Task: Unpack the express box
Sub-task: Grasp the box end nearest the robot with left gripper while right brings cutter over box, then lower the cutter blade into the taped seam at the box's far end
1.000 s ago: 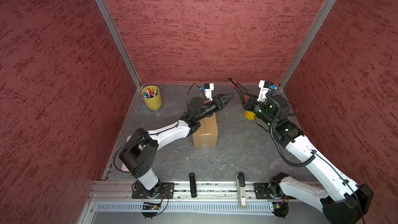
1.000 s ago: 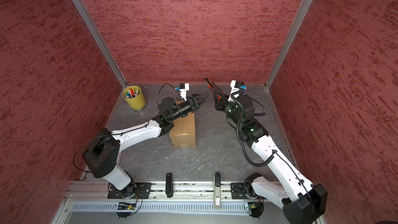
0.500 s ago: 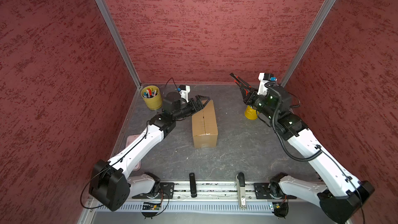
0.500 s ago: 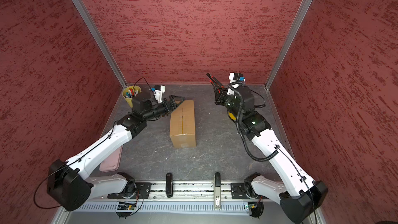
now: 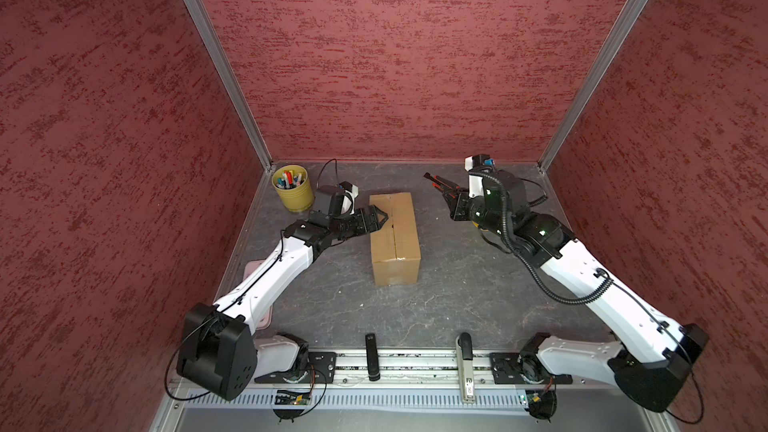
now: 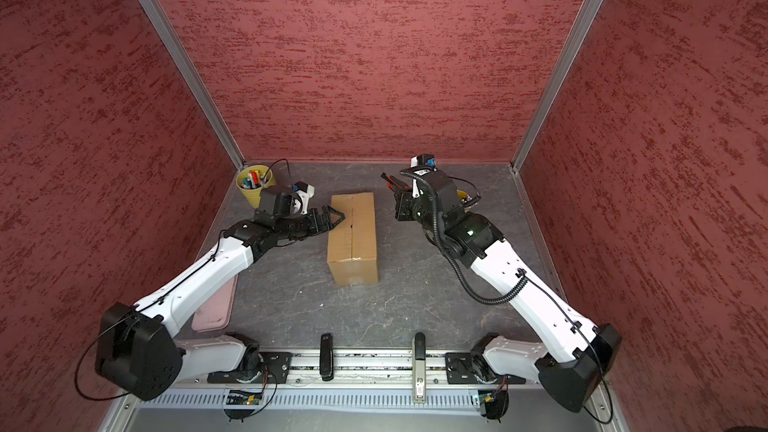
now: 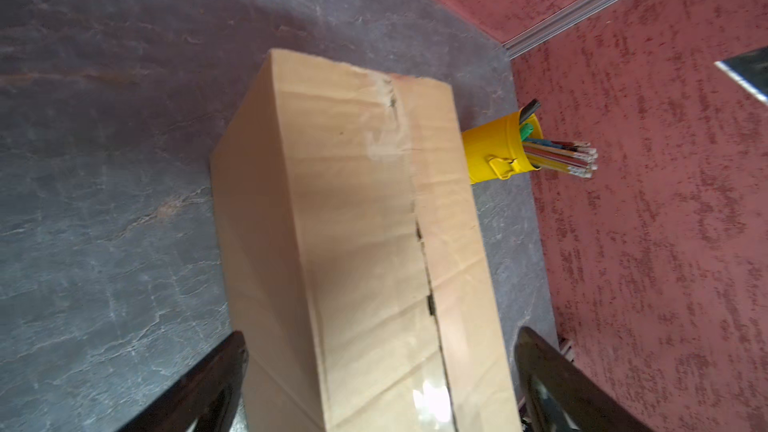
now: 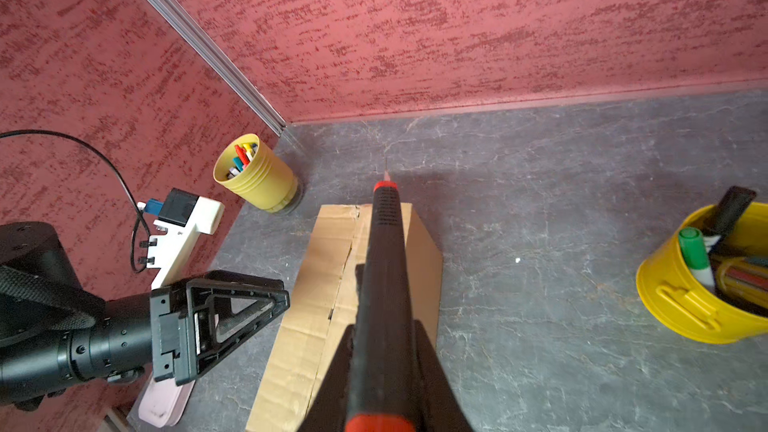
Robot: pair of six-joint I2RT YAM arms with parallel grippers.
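Pen cup sits far left of the box, behind it. Left hand is at the box's left top edge, jaws spread wide, gripping nothing. Box stands mid tabletop, flaps shut, seam running lengthwise. Right hand hovers right of the box's far end, clamped on a black-and-red cutter, tip aimed boxward. Yellow cup is further right.

Risks:
- The box is unbraced, so blade drag may slide or swing it.
- A steep plunge may cut the contents.
- The slim handle may twist in the grip.
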